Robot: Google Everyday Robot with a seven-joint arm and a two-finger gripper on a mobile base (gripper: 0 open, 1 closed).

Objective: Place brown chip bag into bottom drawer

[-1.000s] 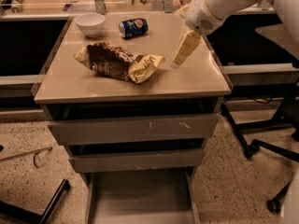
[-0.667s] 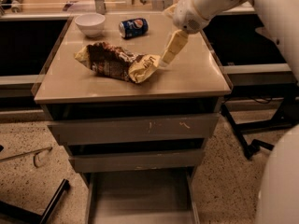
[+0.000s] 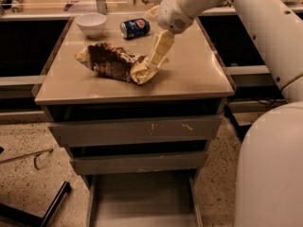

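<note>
Beige and smooth, the counter [image 3: 199, 74] fills the middle of the camera view, on top of a grey cabinet standing on a speckled floor [image 3: 23, 183]. We see the white arm [image 3: 255, 18] come in from 2 o'clock, pass over the counter's back right corner and bend down at the wrist. Its gripper [image 3: 154, 63] slants toward 7 o'clock, with its pale tip low over the counter top. The gripper is released.

At the back of the counter a white bowl [image 3: 91, 23] stands at 11 o'clock and a blue soda can [image 3: 135, 27] lies on its side at 12 o'clock, the bowl well apart from the gripper, the can close beside it. Nothing lies between the gripper and the bag. The robot's white body [image 3: 272, 174] fills the corner at 4 o'clock.

The brown chip bag [image 3: 111, 63] lies crumpled on the counter, left of centre, its long side running from 10 to 4 o'clock. Its pale yellow right end meets the gripper tip, so the bag extends toward 9 o'clock from the gripper. Below two shut upper drawers [image 3: 137, 129], the bottom drawer [image 3: 142, 197] is pulled out at 6 o'clock, showing a bare grey floor.
</note>
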